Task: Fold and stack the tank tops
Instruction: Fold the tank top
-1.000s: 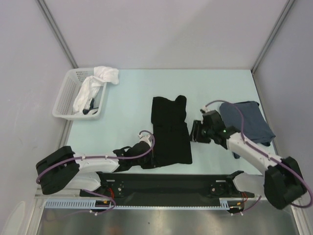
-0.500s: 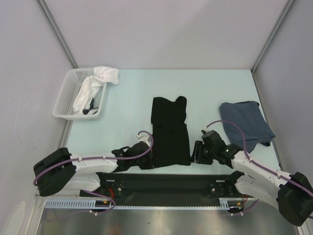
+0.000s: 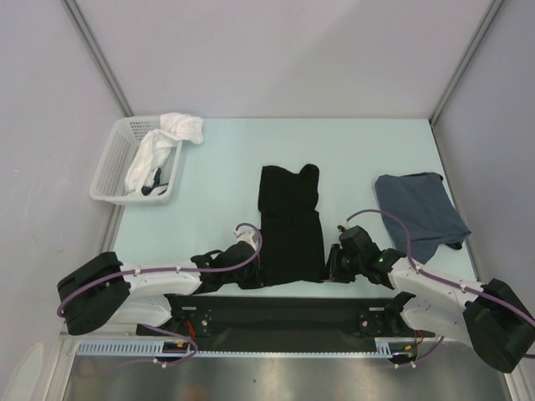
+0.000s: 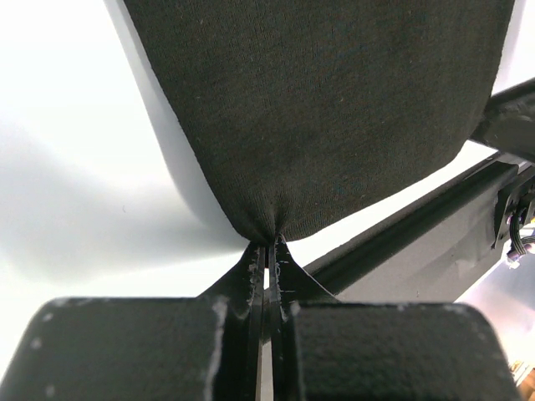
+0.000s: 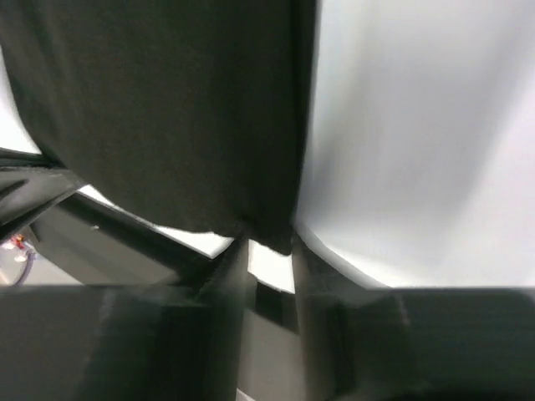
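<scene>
The black tank top (image 3: 291, 225) lies flat and long at the table's middle, its hem toward the arms. My left gripper (image 3: 261, 271) is shut on its near-left hem corner; in the left wrist view the cloth (image 4: 318, 109) bunches into the closed tips of the left gripper (image 4: 269, 244). Low at the near-right hem corner sits my right gripper (image 3: 328, 266). In the right wrist view that gripper (image 5: 269, 238) has its fingers still apart, with the corner of the black cloth (image 5: 167, 109) between the tips. The slate-blue tank top (image 3: 418, 213) lies folded at the right.
A white lattice basket (image 3: 107, 163) stands at the far left with white cloth (image 3: 171, 134) hanging over its rim. The arms' black base rail (image 3: 284, 313) runs along the near edge, just below the hem. Walls close in on both sides.
My right arm has swung from beside the slate-blue top down to the black top's near-right corner, and its jaws have narrowed. The left gripper has held still.
</scene>
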`<state>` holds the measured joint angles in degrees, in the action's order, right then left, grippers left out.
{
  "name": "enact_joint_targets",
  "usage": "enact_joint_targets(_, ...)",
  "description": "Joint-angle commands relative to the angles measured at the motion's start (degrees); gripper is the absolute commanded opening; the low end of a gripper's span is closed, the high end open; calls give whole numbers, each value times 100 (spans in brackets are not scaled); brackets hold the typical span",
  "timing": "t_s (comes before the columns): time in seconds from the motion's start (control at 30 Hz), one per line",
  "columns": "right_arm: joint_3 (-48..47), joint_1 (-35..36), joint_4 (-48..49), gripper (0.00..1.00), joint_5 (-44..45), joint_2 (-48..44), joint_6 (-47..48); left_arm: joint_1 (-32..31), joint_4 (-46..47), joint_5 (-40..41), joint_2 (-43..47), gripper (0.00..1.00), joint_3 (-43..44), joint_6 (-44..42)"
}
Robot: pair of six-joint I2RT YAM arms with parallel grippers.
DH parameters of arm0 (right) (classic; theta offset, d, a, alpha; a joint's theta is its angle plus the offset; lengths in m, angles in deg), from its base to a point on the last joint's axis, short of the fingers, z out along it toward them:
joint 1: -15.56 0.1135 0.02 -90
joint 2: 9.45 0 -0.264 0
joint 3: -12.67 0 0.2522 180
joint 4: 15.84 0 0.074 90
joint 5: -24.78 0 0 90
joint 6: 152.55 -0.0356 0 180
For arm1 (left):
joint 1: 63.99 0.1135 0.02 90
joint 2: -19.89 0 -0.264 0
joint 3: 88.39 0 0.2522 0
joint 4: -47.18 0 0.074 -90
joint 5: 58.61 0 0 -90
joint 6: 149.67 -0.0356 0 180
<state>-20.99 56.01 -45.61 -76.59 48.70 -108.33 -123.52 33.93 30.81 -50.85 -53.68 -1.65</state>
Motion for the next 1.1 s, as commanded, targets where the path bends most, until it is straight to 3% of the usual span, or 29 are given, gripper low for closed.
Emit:
enact_joint_targets(0.0, 74, 33, 239, 15, -5, 336, 43, -41, -1071, 269, -151, 0, -249, -177)
enact_joint_targets(0.03, 13, 42, 152, 4, 21, 372, 51, -41, -1114, 278, -125, 1, -241, -177)
enact_joint_targets(0.07, -40, 86, 38, 0, 48, 372, 34, -41, -1219, 278, -81, 0, -188, -186)
enact_joint_targets(0.5, -1006, 200, -1913, 0, 408, -1209, -28, -41, -2354, 120, 1150, 0, 392, -256)
enact_joint_targets(0.8, -1753, 200, -2073, 0, 478, -1061, 227, 186, -2618, -117, 1142, 0, 1192, -607)
enact_joint_targets(1.07, -2606, -71, -2012, 0, 436, -446, 666, 1065, -2890, -302, 879, 0, 2087, -1327)
